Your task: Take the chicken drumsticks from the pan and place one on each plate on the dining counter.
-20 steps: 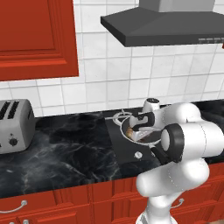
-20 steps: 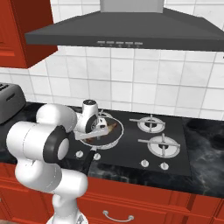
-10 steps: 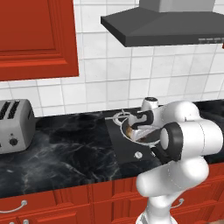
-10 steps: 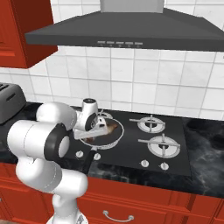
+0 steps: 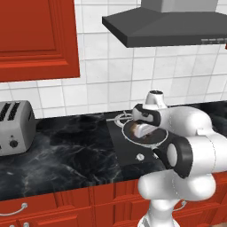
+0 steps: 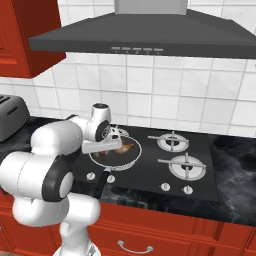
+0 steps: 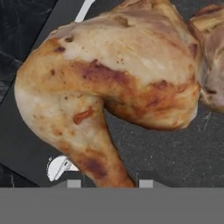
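Gripper (image 7: 109, 183) raised above pan (image 6: 116, 154), tips astride drumstick (image 7: 105, 92); grip holding.

Toaster (image 5: 15, 126) far left, pan on hob (image 6: 165, 162). Step: lifting first drumstick. Next: carry to a plate. Count: two drumsticks, second (image 7: 214, 57) touching first; one pan.

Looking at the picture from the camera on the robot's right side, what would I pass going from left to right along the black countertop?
Toaster → frying pan with a chicken drumstick → the two right-hand gas burners → bare marble counter.
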Robot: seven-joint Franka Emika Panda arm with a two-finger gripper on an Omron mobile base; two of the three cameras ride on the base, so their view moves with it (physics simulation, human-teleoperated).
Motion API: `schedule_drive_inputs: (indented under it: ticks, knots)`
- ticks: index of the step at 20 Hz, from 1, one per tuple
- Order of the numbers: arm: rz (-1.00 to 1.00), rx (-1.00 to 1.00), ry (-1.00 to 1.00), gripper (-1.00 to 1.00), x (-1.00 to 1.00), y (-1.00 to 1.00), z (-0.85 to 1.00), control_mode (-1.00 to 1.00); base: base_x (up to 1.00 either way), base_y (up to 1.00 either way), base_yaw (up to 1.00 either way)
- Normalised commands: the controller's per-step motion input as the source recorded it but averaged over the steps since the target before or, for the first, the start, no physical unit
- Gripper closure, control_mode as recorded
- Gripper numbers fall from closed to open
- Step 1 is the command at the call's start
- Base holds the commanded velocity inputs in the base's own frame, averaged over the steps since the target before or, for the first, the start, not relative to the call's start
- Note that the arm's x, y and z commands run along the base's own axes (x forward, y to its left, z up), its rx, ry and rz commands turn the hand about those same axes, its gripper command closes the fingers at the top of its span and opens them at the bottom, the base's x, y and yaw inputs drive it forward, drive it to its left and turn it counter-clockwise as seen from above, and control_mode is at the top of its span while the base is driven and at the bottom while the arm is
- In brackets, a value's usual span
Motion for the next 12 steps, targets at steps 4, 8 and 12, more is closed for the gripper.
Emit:
schedule_drive_inputs:
  ticks: [4,8,12]
  knots:
    - [0.0,0.0,-0.01,1.0,-0.66,0.0,0.25,-1.0,0.0,0.0,0.0]
    - [0.0,0.0,0.0,1.0,-0.51,0.0,0.36,-1.0,0.0,0.0,0.0]
    - [0.0,0.0,-0.1,1.0,-0.39,0.0,0.34,-1.0,0.0,0.0,0.0]
